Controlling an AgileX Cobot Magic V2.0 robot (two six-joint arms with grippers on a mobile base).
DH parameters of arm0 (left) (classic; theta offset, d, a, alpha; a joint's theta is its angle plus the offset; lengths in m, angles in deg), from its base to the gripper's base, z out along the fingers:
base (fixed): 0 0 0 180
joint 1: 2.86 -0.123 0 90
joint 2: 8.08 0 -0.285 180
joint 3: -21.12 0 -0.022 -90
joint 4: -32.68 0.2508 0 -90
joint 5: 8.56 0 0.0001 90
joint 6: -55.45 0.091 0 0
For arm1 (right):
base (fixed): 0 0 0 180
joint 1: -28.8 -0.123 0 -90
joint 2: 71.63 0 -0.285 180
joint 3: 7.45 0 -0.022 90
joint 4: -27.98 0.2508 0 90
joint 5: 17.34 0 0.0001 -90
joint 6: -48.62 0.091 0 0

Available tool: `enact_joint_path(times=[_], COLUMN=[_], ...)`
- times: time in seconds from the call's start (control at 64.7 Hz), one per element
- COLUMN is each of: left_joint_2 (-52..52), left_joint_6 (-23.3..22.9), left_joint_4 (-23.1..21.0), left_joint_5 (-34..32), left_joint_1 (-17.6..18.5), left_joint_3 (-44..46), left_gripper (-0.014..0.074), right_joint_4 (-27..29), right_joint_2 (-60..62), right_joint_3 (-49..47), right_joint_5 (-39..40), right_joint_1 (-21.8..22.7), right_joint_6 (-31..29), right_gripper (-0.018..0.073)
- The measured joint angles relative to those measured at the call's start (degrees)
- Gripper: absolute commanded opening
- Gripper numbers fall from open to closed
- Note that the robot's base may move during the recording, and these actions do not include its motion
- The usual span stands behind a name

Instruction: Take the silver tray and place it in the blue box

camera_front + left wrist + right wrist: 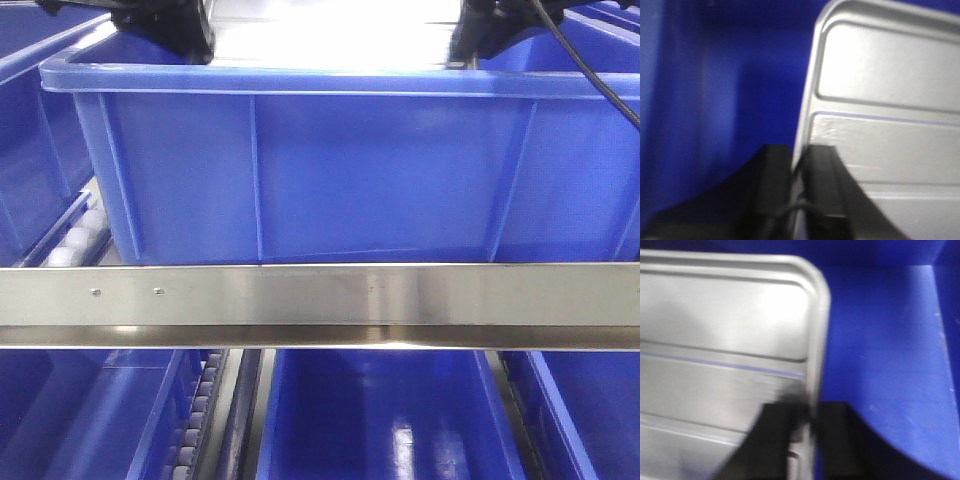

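The silver tray [330,35] shows as a bright strip just above the rim of the blue box [360,170]. In the left wrist view the tray [880,100] fills the right side, and my left gripper [799,165] is shut on its left rim, one finger on each side. Behind it lies the box's blue inside [715,100]. My right gripper [810,415] is shut on the right rim of the tray [720,340], with the box's blue floor and wall [880,350] to the right. Both arms appear as dark shapes at the top of the front view.
A flat steel rail [320,305] crosses the front view below the box. More blue crates [380,420] sit underneath it and to both sides. White rollers [80,235] run at the left beside the box.
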Motion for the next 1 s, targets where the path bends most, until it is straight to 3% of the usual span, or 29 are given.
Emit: enact_joint_path(times=[0.293,0.355,0.417,0.494,0.541,0.602,0.85,1.004], left_joint_2=[0.00,0.00,0.00,-0.11,-0.36,-0.97,-7.94,-18.21], left_joint_6=[-0.12,-0.12,-0.22,-0.22,-0.22,-0.22,0.58,1.06], left_joint_4=[-0.54,-0.54,-0.54,-0.69,-0.69,-0.72,0.28,1.82], left_joint_5=[-0.62,-0.62,-0.62,-0.62,-0.62,-1.08,1.57,-4.55], left_joint_1=[-1.57,-1.56,-1.56,-1.56,-1.56,-1.56,-1.56,-1.56], left_joint_3=[0.20,0.20,0.25,0.41,0.41,0.41,-0.58,-9.12], left_gripper=[0.0215,0.0168,0.0045,-0.0094,-0.0100,-0.0096,-0.0092,-0.0093], right_joint_4=[-0.76,-0.86,-0.86,-0.86,-0.86,-0.86,-1.23,-5.97], right_joint_2=[0.00,0.00,0.00,0.00,0.24,1.03,8.05,16.51], right_joint_3=[0.00,0.00,0.00,0.00,0.00,0.00,0.67,8.04], right_joint_5=[1.03,1.03,1.11,1.11,1.11,1.17,1.03,4.47], right_joint_1=[1.53,1.66,1.66,1.66,1.55,1.47,1.13,1.13], right_joint_6=[-0.10,-0.10,-0.10,-0.10,-0.10,-0.10,-0.82,-3.02], right_gripper=[0.0489,0.0468,0.0365,0.0143,0.0029,0.0081,0.0050,0.0050])
